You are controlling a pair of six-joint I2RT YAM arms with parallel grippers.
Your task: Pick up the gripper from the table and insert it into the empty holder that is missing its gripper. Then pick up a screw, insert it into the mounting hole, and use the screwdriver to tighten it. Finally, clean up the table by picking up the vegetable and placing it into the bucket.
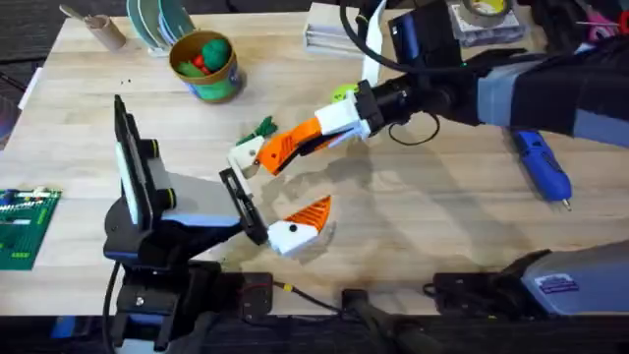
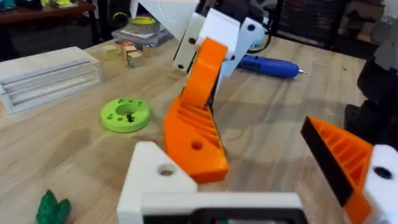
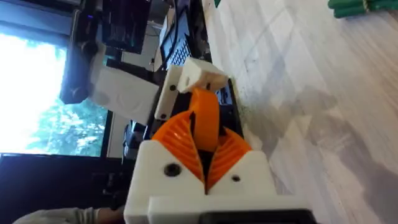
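Table [image 1: 413, 246] of pale wood carries the bucket [image 1: 205, 67] at its far left, the blue screwdriver [image 1: 542, 167] at right and the leafy vegetable [image 1: 262, 128] near the middle. The right gripper [image 1: 285, 149] clamps the orange gripper [image 2: 198, 134], its tip touching the white holder [image 2: 155, 177]. The left gripper [image 1: 270, 221] stands with jaws apart, gripping nothing.

Wooden table [image 1: 442, 226], bright window [image 3: 37, 93]

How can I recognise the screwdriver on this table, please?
Look at the wooden table, on the robot's right side. The screwdriver lies flat there, alone, beside the right arm. It is the bright blue, pen-shaped tool with a thin metal tip.
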